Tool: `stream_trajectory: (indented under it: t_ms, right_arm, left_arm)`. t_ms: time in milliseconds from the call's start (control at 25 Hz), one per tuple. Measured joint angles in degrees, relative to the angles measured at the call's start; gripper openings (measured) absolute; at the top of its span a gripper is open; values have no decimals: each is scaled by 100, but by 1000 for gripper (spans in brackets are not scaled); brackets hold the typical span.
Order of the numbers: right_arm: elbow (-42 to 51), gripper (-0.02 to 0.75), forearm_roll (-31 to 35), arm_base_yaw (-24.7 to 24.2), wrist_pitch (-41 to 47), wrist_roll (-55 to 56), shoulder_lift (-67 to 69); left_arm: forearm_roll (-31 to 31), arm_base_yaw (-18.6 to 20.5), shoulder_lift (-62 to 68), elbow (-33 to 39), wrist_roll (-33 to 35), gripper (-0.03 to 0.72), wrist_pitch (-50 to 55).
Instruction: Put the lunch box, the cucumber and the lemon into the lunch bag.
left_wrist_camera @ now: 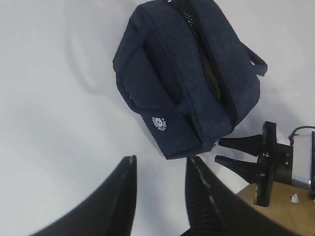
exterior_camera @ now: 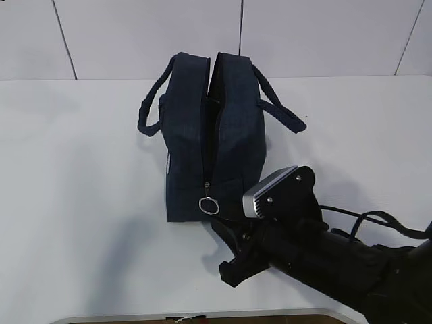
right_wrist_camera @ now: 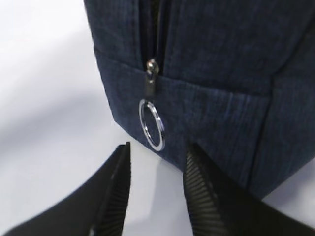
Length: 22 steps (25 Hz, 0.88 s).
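At table centre, lunch bag (exterior_camera: 214, 131): stands upright on the white table (exterior_camera: 74, 202), zipper run down to the near end so the top gapes in a narrow slot; judged left like this so things can go in from above.
Bag handles: one loop handle (exterior_camera: 150, 101) falls out at 9 o'clock of the bag, the other at 3 o'clock, keeping the mouth clear.
Right gripper (right_wrist_camera: 156, 174): at 6 o'clock of the bag, low by the table, jaws parted and empty, aimed at the ring pull; probably placed to take hold of the pull.
Left gripper (left_wrist_camera: 160, 189): hangs high off the bag's side, jaws parted, grasping nothing; seemingly waiting.
Ring pull (right_wrist_camera: 151, 124): dangles from the slider at the bag's near lower end, just above the right jaws, not touched.
Hidden, bag interior: a dark slot with a dull olive glimpse in the left wrist view; contents cannot be told.
Hidden, lunch box, cucumber, lemon: none shows in any view; whether inside the bag or out of frame cannot be said.
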Motion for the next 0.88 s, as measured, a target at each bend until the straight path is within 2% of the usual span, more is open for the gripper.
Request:
stream_trajectory:
  t_ms: [880]
  right_arm:
    - [-371,300,-118,0,-121,141,289]
  left_arm:
    - [0,0,0,0,0,239,0]
